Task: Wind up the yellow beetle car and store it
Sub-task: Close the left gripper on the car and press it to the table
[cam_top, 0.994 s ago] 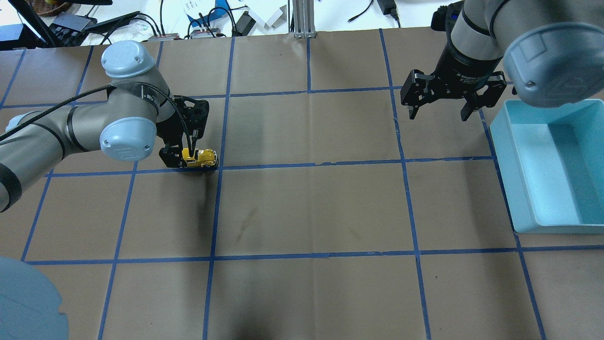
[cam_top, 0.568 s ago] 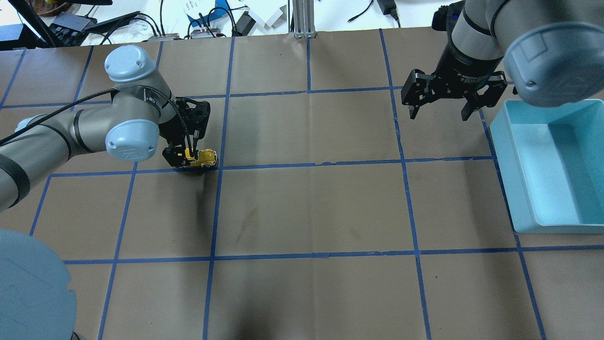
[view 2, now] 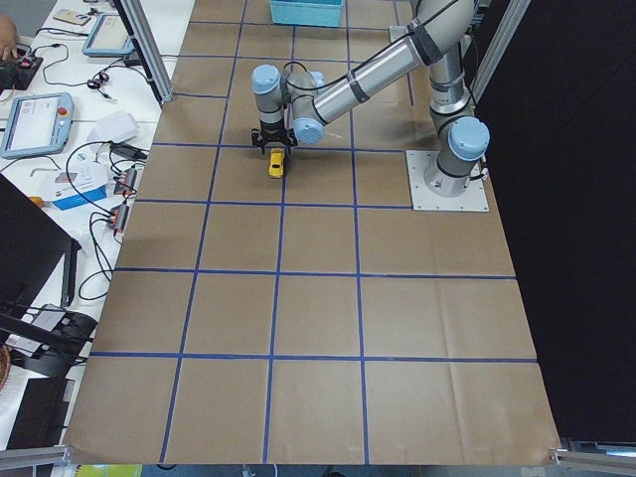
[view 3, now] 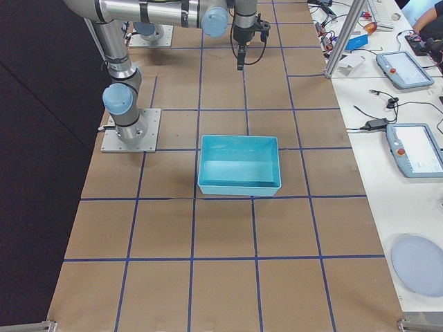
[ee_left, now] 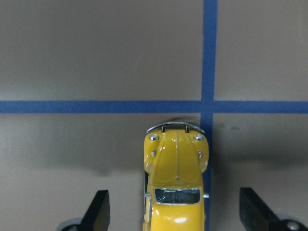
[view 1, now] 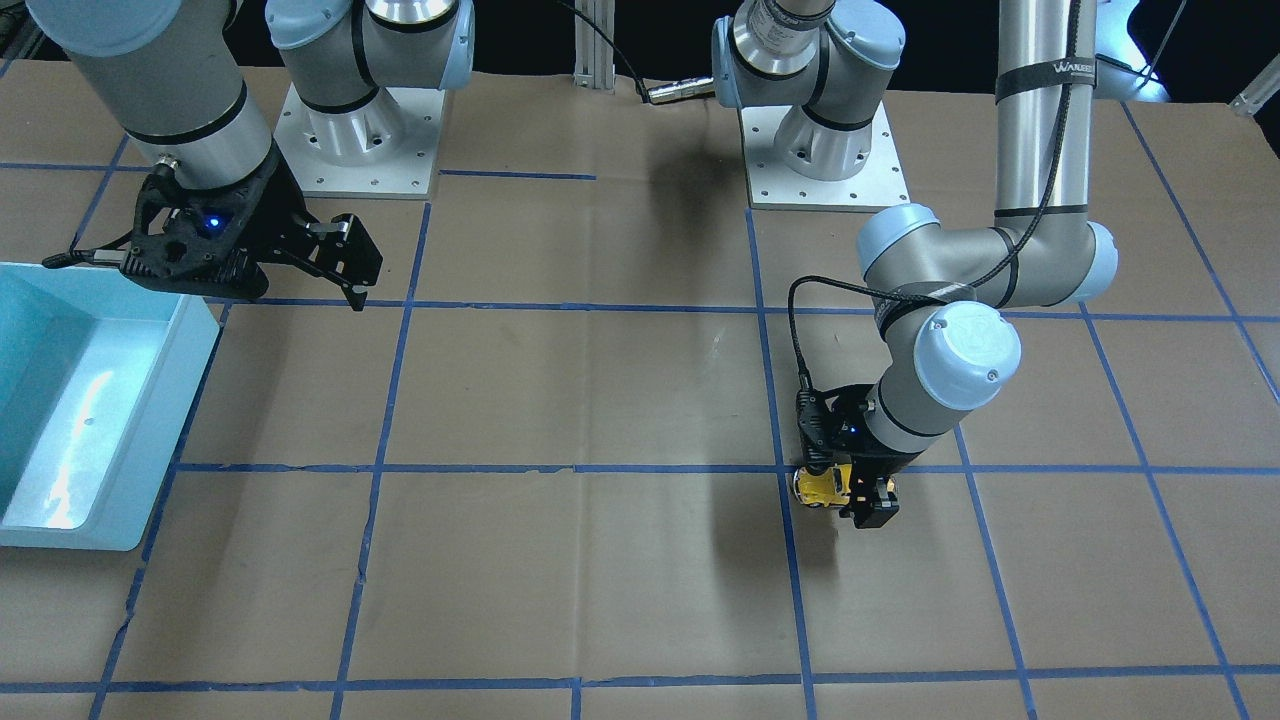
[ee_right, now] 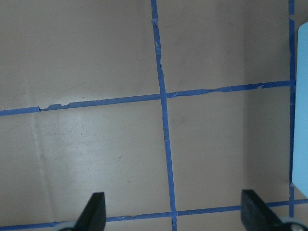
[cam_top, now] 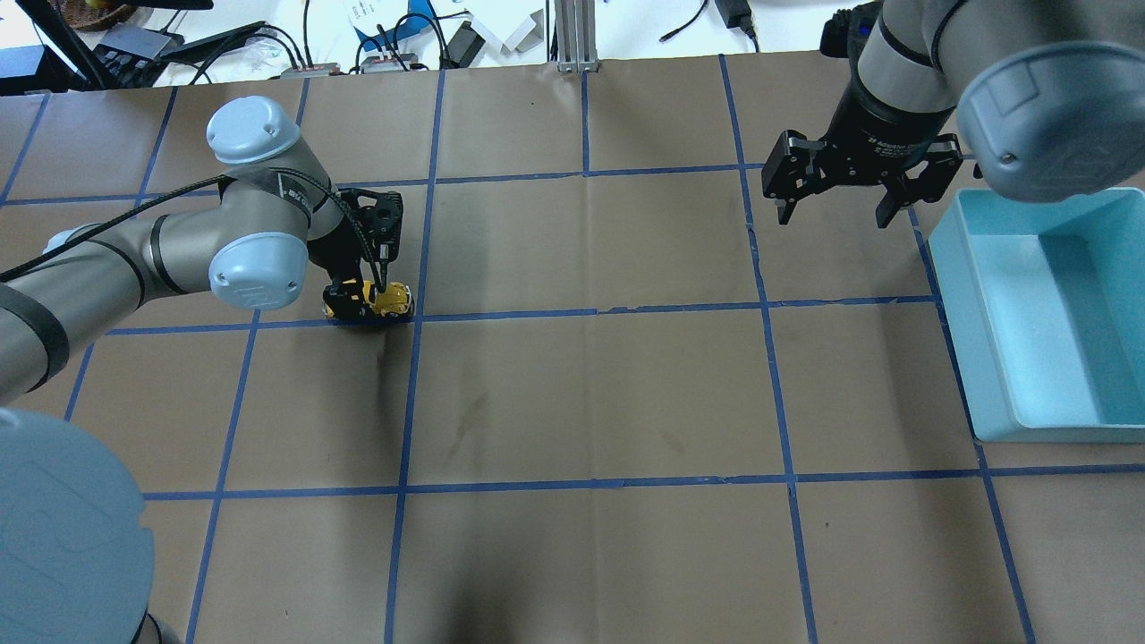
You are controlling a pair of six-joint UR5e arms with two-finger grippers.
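The yellow beetle car (cam_top: pixel 386 300) stands on the brown paper at a crossing of blue tape lines, left of centre. It also shows in the front view (view 1: pixel 822 487) and the left side view (view 2: pixel 276 166). My left gripper (cam_top: pixel 365 300) is low over the car and straddles it. In the left wrist view the car (ee_left: pixel 176 178) sits between the two fingers (ee_left: pixel 98 214) with a gap on each side, so the jaws are open. My right gripper (cam_top: pixel 834 215) is open and empty, held above the table at the far right.
A light blue bin (cam_top: pixel 975 295) stands at the table's right edge, just beside my right gripper; it also shows in the front view (view 1: pixel 190 340) and right side view (view 3: pixel 239 188). Cables and devices lie beyond the far edge.
My left wrist has come down and shifted a little to the right, bringing the fingers lower over the car. The car stays in place. The right arm has hardly moved.
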